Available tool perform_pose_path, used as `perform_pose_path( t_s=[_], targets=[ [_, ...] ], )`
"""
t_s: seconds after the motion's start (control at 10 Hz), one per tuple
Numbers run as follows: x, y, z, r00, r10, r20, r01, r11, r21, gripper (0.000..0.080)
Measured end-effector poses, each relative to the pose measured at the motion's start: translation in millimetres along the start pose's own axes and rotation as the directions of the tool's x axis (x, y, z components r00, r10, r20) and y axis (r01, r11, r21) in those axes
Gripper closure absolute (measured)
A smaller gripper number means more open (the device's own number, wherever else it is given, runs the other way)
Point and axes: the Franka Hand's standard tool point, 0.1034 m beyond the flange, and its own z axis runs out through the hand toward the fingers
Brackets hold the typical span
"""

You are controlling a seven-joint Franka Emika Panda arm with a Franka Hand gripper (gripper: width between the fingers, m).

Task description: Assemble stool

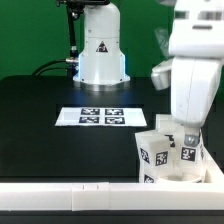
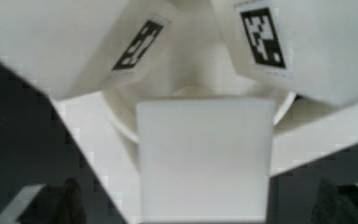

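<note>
Pincer [image 1: 186, 133] above the stool [image 1: 170, 157]
Its jaws stood wide, released, grasping nothing; the tagged legs [image 2: 265, 40] rose just beneath them.

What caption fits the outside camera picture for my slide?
Robot arm's open gripper reaches down over white stool parts near the marker board.

Seat [image 1: 178, 172]: largely hidden behind tagged legs [image 1: 157, 152] and the arm in the exterior view; its 6 o'clock part lay behind the white edge bar [image 1: 70, 196].
Gripper [image 1: 187, 131]: fingertips were lost among the legs.
Wrist view: close and blurred; legs [image 2: 265, 40] were cut off at 12 o'clock, tag patterns were unreadable.
</note>
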Motion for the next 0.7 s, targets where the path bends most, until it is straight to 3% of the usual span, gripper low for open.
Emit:
perform_pose_path(
  t_s=[0.2,0.4,0.6,0.7],
  targets=[
    [5.1,-8.4,17.7,0.998,0.068,-0.010,-0.068,0.998,-0.004,0.0151],
    [1.7,-6.4,19.3,0.996,0.092,-0.009,-0.092,0.996,-0.004,0.0151],
    [0.6,-5.7,19.5,0.994,0.112,-0.009,-0.112,0.994,-0.004,0.0408],
    [0.5,-5.7,19.5,0.990,0.143,-0.009,-0.143,0.990,-0.003,0.0408]
  ],
)
